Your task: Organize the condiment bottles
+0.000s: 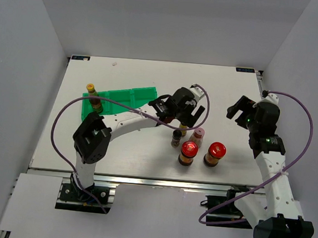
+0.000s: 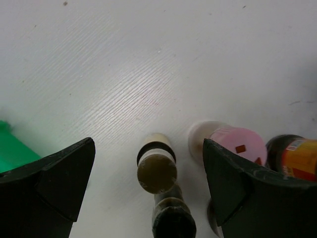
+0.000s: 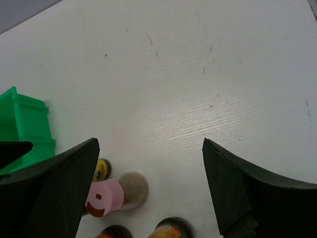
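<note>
Green compartment tray (image 1: 132,96) on white table (image 1: 152,74)

No readable text anywhere; orange label on dark jar (image 2: 293,156) blurred, lettering illegible.

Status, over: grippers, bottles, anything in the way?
Left gripper open, jaws either side above slim brown yellow-capped bottle. Right gripper open over white table. Pink-capped bottle crowds one left jaw.

We record one white table (image 1: 151,76), its grained top faintly scuffed and evenly lit. Plain pale grey walls (image 1: 167,19) enclose its far, left and right edges. A metal rail (image 1: 159,183) lines its near edge, with a white panel (image 1: 34,208) below.
</note>
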Tool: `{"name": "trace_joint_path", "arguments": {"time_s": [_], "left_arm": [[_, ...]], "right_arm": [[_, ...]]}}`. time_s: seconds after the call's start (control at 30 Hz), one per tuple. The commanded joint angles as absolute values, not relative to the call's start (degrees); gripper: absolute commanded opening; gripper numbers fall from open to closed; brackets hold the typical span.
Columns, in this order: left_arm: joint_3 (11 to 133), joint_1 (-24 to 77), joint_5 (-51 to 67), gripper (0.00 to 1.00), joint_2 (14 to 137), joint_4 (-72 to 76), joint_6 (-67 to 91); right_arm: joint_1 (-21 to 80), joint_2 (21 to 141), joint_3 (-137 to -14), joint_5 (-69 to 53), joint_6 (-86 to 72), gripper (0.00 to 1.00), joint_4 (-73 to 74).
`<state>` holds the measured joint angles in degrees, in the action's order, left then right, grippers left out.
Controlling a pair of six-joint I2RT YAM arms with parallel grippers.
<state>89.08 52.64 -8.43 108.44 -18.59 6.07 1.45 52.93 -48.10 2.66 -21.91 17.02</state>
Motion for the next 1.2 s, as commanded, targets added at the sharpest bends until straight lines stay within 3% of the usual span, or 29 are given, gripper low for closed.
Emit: {"name": "trace_joint_path", "arguments": {"time_s": [0.0,0.1,0.33,0.6,0.87,1.0,1.17], "left_arm": [[91.32,52.29,-10.72,0.98,108.46,-21.01,6.59],[90.53,52.38,-8.97,0.93,108.72,-20.39,7.2],[88.77,52.38,-7.82,0.63,108.19,-19.51,8.44],[87.63,52.38,-8.09,0.61,108.19,-20.13,9.14],[88.07,52.38,-8.79,0.32,107.32,-20.04,9.05],[89.29,52.38,-10.72,0.25,106.0,-19.69,8.62],[91.05,52.38,-18.78,0.23,101.44,-19.25,7.3]], "right_arm": [[1.14,52.56,-48.08,3.08,-21.71,0.89,15.56],[1.14,52.56,-47.9,2.99,-21.53,0.89,15.29],[1.14,52.82,-47.81,2.46,-21.44,0.89,14.85],[1.14,52.73,-47.72,2.81,-21.18,0.9,14.77],[1.14,53.09,-47.64,2.64,-21.01,0.89,14.5],[1.14,53.17,-47.55,2.37,-20.92,0.89,14.41],[1.14,52.82,-47.46,2.46,-20.92,0.89,14.33]]}}
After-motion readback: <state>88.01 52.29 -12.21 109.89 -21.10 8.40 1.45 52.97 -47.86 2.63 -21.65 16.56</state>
